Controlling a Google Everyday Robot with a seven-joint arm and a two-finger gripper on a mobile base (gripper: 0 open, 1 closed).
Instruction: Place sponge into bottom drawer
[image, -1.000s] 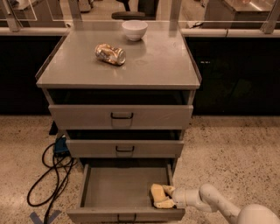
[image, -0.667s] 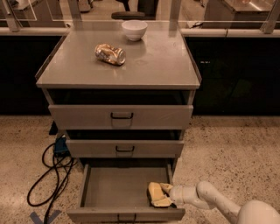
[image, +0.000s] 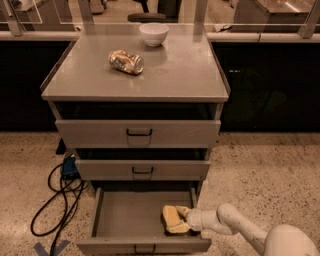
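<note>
The pale-yellow sponge (image: 171, 218) sits in the right front part of the open bottom drawer (image: 125, 215), a wide grey tray with a small black handle on its narrow front panel. My gripper (image: 181, 220) reaches in from the lower right on a white arm and is shut on the sponge, holding it low inside the tray. Whether the sponge touches the drawer floor is unclear.
The grey cabinet has two other drawers, top (image: 138, 133) and middle (image: 142, 170), slightly ajar. On the cabinet top lie a crushed metallic can (image: 126, 61) and a white bowl (image: 153, 33). Black cables (image: 55, 200) and a blue box lie on the floor to the left.
The gripper and sponge have shifted slightly left and deeper into the bottom drawer. Nothing else has moved.
</note>
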